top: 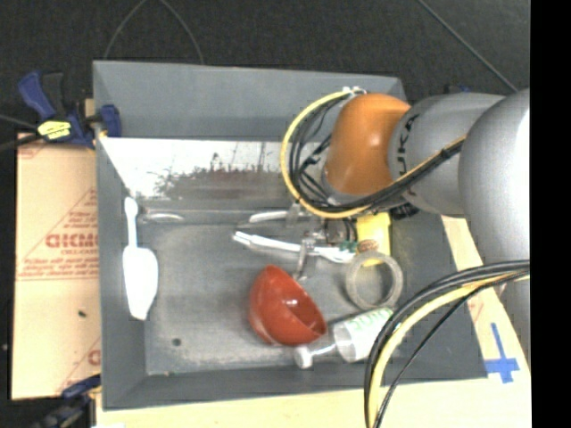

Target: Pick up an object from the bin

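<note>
My gripper point(310, 250) hangs below the orange wrist cover, in the middle of the bin towards the right. It is just above the upper rim of a red bowl point(284, 307) that lies tilted on the bin floor. Silver metal tongs point(260, 238) reach out to the left from right beside the gripper. A grey tape roll point(373, 279) lies close to the gripper's right. Whether anything sits in the gripper is hidden by the arm.
A white plastic spoon point(138, 270) lies along the left wall. At the front right, below the bowl, lies a white and green tube point(346, 341). A yellow object point(373, 231) peeks out under the arm. The arm and its cables cover the bin's right part.
</note>
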Motion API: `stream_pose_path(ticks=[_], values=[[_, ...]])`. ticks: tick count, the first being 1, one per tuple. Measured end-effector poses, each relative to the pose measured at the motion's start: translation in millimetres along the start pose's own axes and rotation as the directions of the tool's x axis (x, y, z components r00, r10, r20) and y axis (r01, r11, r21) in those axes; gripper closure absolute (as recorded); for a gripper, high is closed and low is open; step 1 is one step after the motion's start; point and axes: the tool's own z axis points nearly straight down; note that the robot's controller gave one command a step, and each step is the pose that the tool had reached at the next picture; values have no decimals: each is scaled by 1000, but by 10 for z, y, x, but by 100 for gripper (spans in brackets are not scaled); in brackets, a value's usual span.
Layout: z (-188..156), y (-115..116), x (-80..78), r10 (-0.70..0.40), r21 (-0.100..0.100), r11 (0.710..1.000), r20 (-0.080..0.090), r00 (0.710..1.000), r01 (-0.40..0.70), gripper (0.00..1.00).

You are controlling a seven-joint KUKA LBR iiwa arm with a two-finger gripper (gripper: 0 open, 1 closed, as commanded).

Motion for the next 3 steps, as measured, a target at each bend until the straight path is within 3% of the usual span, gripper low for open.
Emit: stream_pose_path(ticks=[1,2,3], values=[[76,-130,78,48,4,999,9,999,-48,0],[48,120,38,217,0,976,9,976,-217,100],[48,119,38,216,1,976,9,976,-216,100]])
